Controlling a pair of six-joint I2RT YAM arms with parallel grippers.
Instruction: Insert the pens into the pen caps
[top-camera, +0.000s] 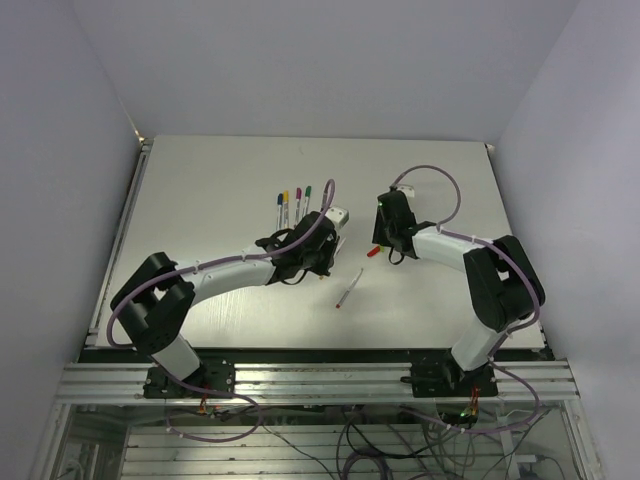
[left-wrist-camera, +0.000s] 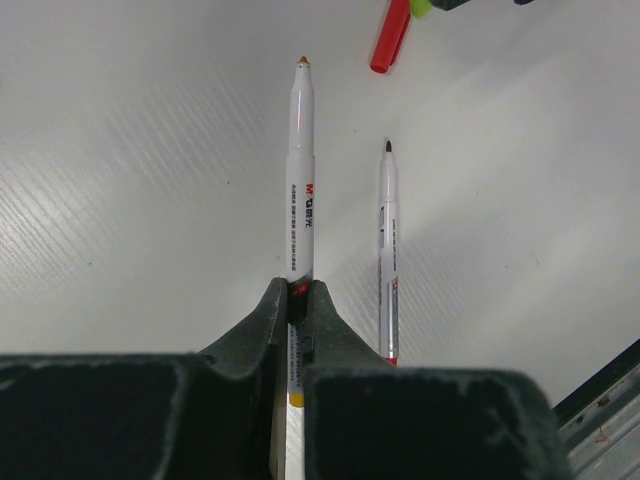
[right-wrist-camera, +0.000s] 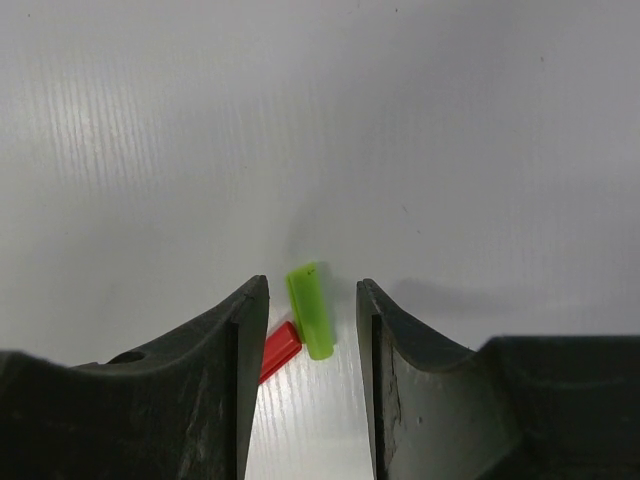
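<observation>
**L jaws.** I read these as clamped tight on the held pen (left-wrist-camera: 300, 180). The fingers (left-wrist-camera: 262, 325) pinch the barrel low down, just ahead of a yellow band. The rest of the barrel sticks straight out in front, nib fwd. The nib looks orange-brown; I can't call the colour closer than that.

**Beside L jaws.** In the L wrist view a second pen (left-wrist-camera: 388, 250) lies flat on the bench (left-wrist-camera: 120, 200). It sits just right of the held pen and approx parallel w/ it, dark nib pointing away, red band at the near end. On the top cam it lies alone btwn the two arms.

**R jaws.** Parted to a narrow gap, gripping nothing. The green cap (right-wrist-camera: 312, 310) lies on the bench inside that gap, slightly tilted, w/ bench showing on both sides of it. The red cap (right-wrist-camera: 280, 352) lies just beside its near end, partly hidden behind one finger. I can't tell whether the two caps touch.

**Further out (top cam).** L and R jaws sit near each other around mid-bench. Beyond the L jaws a row of pens (top-camera: 286, 208) lies side by side, w/ blue, yellow, purple and green ends toward the far edge.
</observation>
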